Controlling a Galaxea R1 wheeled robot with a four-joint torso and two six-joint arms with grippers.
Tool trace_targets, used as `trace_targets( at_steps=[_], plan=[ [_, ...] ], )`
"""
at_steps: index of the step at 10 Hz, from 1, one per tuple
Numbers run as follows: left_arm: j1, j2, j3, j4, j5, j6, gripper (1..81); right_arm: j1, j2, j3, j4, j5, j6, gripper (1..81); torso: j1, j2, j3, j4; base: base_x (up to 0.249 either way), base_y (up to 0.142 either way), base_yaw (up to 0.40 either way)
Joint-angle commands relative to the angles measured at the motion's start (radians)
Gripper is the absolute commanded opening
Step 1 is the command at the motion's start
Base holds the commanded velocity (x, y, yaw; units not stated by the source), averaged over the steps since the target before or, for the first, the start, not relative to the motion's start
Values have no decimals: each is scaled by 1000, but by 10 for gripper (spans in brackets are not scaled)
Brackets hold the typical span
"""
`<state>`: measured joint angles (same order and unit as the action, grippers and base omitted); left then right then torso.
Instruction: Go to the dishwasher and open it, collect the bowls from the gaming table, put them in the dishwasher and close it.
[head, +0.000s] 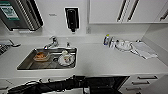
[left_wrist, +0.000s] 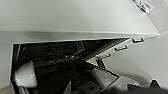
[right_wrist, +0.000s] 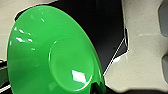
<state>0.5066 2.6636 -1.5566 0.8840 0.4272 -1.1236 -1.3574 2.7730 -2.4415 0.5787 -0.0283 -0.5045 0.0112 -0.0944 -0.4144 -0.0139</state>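
Hand status first: your left arm (head: 50, 86) enters the head view from the left along the lower edge, reaching toward the dark opening of the dishwasher (head: 105, 85) under the desk (head: 100, 60), but you cannot tell whether the left hand is apart or together, because its fingers are not resolved in any view. Your right wrist view shows the large green bowl (right_wrist: 52, 55) very close to the camera, seen from its inside with the round bottom toward you, against a dark background; whether the right hand is clamped on it cannot be determined. In your left wrist view, the dishwasher (left_wrist: 62, 62) stands open below the white desk edge, its dark interior and wire rack visible, and a white bowl (left_wrist: 25, 75) sits tilted on its side at one end of the rack. Beside the opening you see the drawer fronts (left_wrist: 122, 47) with bar handles. On the desk, the steel sink (head: 47, 60) holds an orange item and white dishes, with the faucet (head: 51, 42) behind it. A bottle (head: 107, 40) and a crumpled white cloth (head: 140, 48) lie farther along the desk.
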Motion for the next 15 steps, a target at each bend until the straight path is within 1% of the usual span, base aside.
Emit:
trace_targets(
  at_steps=[1,3,4,7,9,11,12,13,15],
  plan=[
    [-135,-22,36,13,18,4,811,22,-13,7,-5,-90,-3,10,0,0,0,0,0,0,0],
    [-122,-51,68,13,16,4,811,24,-11,12,-5,-90,-5,10,0,0,0,0,0,0,0],
    [-112,-77,106,13,15,4,811,25,-11,12,-5,-90,-5,10,0,0,0,0,0,0,0],
    [-58,-170,272,29,18,7,811,28,-29,44,-5,-90,-5,10,0,0,0,0,0,0,0],
    [29,-230,319,53,18,25,811,33,-74,107,3,-85,-3,10,0,0,0,0,0,0,0],
    [137,-267,323,82,15,42,811,40,-140,193,7,-82,-2,10,0,0,0,0,0,0,0],
    [186,-281,322,116,10,48,811,43,-175,236,7,-81,0,10,0,0,0,0,0,0,0],
    [227,-293,323,141,7,48,811,45,-198,262,7,-79,0,10,0,0,0,0,0,0,0],
    [313,-318,319,167,5,48,811,45,-228,285,7,-70,0,10,0,0,0,0,0,0,0]
  ],
)
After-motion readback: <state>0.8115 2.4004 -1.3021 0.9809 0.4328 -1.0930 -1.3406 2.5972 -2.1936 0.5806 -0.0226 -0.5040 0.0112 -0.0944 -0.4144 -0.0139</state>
